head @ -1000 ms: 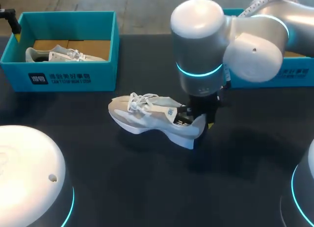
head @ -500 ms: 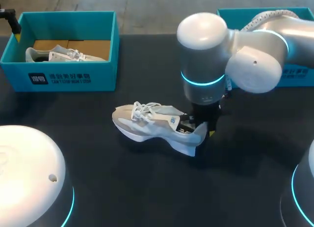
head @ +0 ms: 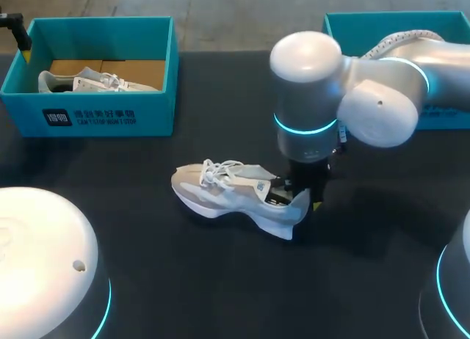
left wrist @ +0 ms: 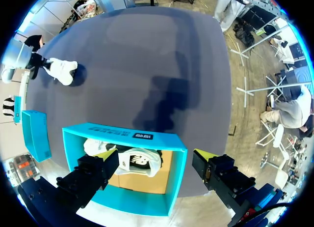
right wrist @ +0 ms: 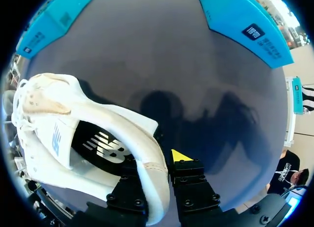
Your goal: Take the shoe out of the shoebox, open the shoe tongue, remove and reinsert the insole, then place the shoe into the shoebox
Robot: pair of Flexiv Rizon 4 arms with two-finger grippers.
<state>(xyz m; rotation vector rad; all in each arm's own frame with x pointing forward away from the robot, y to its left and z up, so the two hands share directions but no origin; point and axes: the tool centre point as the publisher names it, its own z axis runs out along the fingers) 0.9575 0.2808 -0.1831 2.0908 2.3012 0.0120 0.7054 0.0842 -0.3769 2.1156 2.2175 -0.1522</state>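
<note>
right gripper [right wrist: 155, 164] pinching heel of shoe [head: 226, 195] on table [head: 191, 280] | left gripper [left wrist: 154, 159] spread wide above shoebox [left wrist: 177, 185], well apart from shoe

Pale grey-and-white lace-up sneaker [head: 228, 196] sits sole-down on the black tabletop [head: 147, 265], toe to the left. Right arm [head: 345, 89] enters from the right; right gripper [head: 299, 198] at the heel, clamped on the heel collar. Far left, an open teal cardboard shoebox [head: 110, 119] holds a second pale sneaker [head: 88, 81]. Another teal box [head: 449, 117] lies behind the arm.
</note>
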